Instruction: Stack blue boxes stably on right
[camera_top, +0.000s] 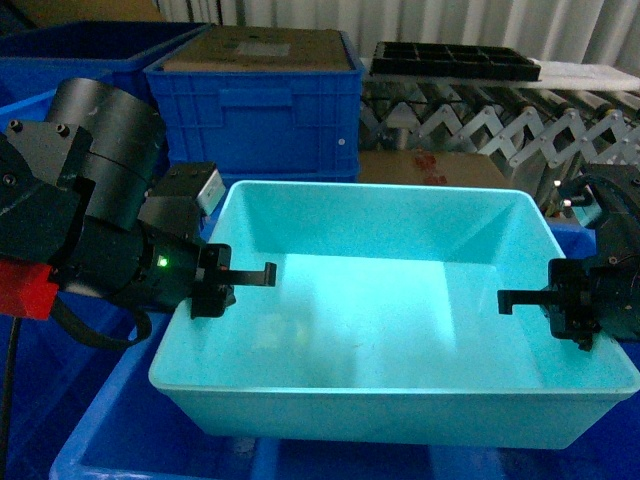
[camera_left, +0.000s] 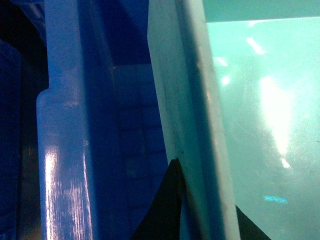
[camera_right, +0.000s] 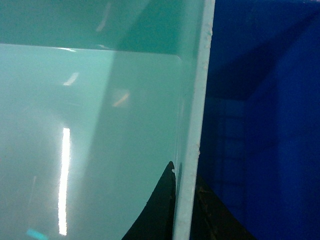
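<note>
One blue box (camera_top: 390, 310), a light turquoise tub, fills the middle of the head view and sits tilted over a royal-blue crate (camera_top: 100, 440). My left gripper (camera_top: 215, 282) is shut on its left wall, one finger inside and one outside. In the left wrist view that wall (camera_left: 195, 125) runs up between the dark fingers of my left gripper (camera_left: 202, 210). My right gripper (camera_top: 572, 300) is shut on the right wall. The right wrist view has the thin wall (camera_right: 197, 100) pinched by my right gripper (camera_right: 184, 202). The box is empty.
Behind stands a ribbed royal-blue crate (camera_top: 260, 100) with cardboard on top. A black tray (camera_top: 455, 60) rests on a roller conveyor (camera_top: 500, 125) at the back right. The royal-blue crate's wall (camera_left: 60, 150) is close beside the tub on the left, and its inside (camera_right: 270, 125) on the right.
</note>
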